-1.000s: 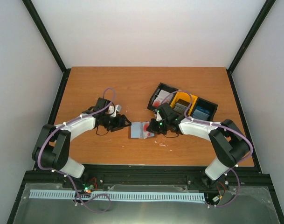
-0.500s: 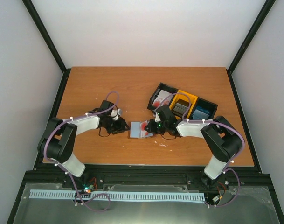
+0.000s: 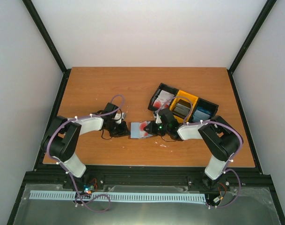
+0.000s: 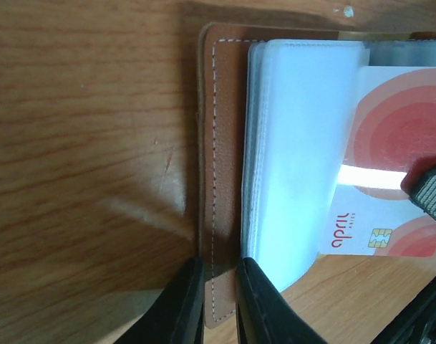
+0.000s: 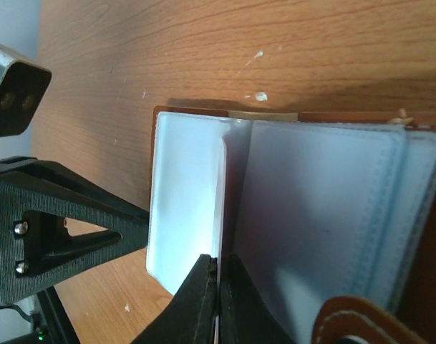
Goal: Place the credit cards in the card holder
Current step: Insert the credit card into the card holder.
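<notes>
The card holder (image 3: pixel 136 130) lies open at the table's middle, brown leather with pale blue-grey sleeves. My left gripper (image 3: pixel 125 130) pinches its left edge; in the left wrist view the gripper (image 4: pixel 221 290) has its two fingers shut on the stitched leather cover (image 4: pixel 223 129). My right gripper (image 3: pixel 150 130) is shut on a white and red credit card (image 4: pixel 389 179) lying partly over the sleeves (image 4: pixel 296 143). In the right wrist view the gripper (image 5: pixel 218 271) holds that card edge-on between two sleeves (image 5: pixel 182 201). The snap tab (image 5: pixel 354 322) shows at the lower right.
A row of bins stands behind the right arm: a black one (image 3: pixel 162 98) with white and red cards, a yellow one (image 3: pixel 183 105) with grey cards, a black one (image 3: pixel 203 111) with blue cards. The left gripper's body (image 5: pixel 53 229) sits close to the holder's left.
My left gripper has come down to the holder's left edge and shut on the leather cover. My right gripper has pushed the white and red card leftward over the sleeves.
</notes>
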Controlling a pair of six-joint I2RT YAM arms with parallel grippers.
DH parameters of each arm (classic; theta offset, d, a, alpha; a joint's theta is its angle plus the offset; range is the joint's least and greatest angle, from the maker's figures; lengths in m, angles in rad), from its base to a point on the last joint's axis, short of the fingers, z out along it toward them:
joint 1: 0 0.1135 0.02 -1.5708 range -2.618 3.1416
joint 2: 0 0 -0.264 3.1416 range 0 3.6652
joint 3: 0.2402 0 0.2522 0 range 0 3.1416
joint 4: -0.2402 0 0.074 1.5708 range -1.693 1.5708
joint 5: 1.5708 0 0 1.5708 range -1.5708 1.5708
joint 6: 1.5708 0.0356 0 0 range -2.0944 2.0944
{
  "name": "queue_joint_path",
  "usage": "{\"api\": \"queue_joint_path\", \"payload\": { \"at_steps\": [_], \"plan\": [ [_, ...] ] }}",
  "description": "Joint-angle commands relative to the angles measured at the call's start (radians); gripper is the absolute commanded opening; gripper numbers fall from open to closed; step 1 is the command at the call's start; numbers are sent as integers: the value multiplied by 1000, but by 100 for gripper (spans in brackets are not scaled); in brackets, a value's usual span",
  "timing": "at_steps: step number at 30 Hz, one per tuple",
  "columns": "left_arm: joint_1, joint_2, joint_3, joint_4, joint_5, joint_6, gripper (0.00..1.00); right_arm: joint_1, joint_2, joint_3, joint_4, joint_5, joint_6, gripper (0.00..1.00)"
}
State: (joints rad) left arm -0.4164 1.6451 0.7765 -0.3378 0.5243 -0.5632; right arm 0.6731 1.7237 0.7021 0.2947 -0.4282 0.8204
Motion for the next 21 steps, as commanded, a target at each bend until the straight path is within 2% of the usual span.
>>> {"api": "queue_joint_path", "payload": {
  "at_steps": [1,11,17,19,21],
  "plan": [
    [-22,18,-1,-26,-27,0,14,6,32,-21,70,-6,53,3],
    [-28,11,-6,-21,-36,-14,13,8,106,-11,93,-40,110,3],
    [-28,5,-2,-23,-40,-12,13,21,112,28,56,-52,62,3],
    [-28,2,-2,-25,-46,-12,13,24,93,42,-8,-12,53,8],
    [-28,-4,-3,-28,-58,-16,13,23,68,64,-101,32,38,20]
  ]
}}
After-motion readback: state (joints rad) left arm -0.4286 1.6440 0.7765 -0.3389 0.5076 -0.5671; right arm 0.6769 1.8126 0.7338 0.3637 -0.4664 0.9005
